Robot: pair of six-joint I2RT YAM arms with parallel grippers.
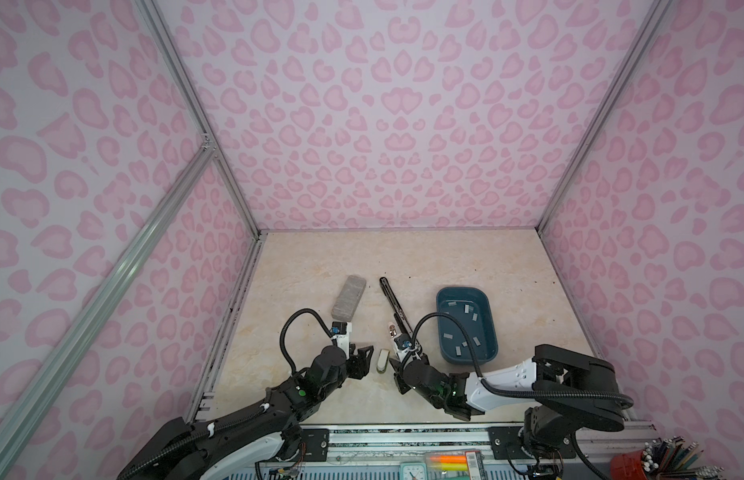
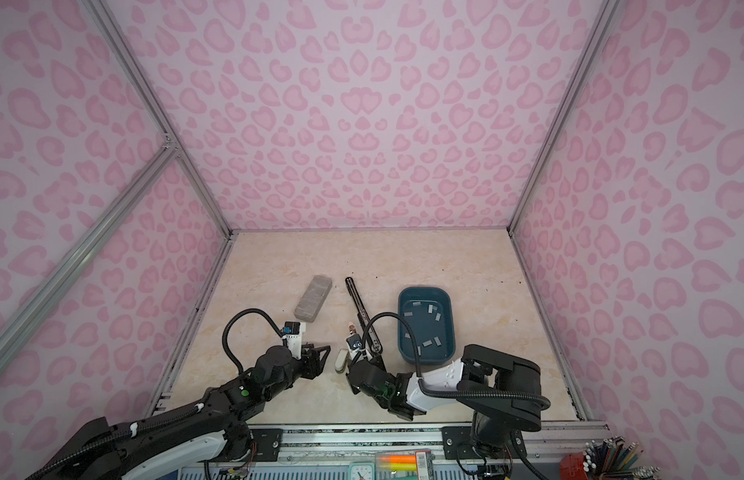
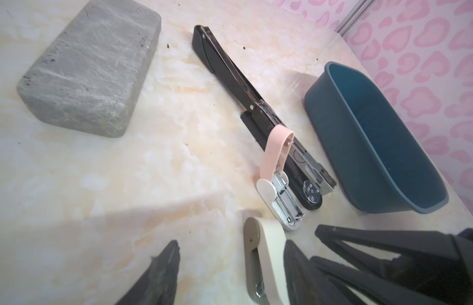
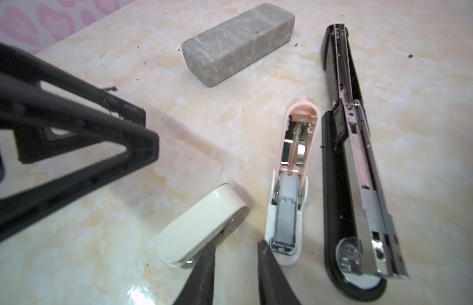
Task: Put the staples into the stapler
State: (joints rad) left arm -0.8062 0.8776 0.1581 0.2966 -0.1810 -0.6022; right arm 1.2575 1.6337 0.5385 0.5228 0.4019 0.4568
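The block [image 1: 349,296] lies left of the long stapler [image 1: 391,300] — the tub [image 1: 461,289], staples [image 1: 468,308] in it, right.

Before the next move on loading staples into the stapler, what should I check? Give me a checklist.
1. Black stapler opened flat: ok.
2. Staples loose in the blue bin: ok.
3. Right fingers apart, nothing between: ok.
4. Left fingers apart, nothing gripped: ok.
5. Cream stapler clear of right fingers: cannot tell.
6. Pink stapler open, grey strip in its channel: ok.
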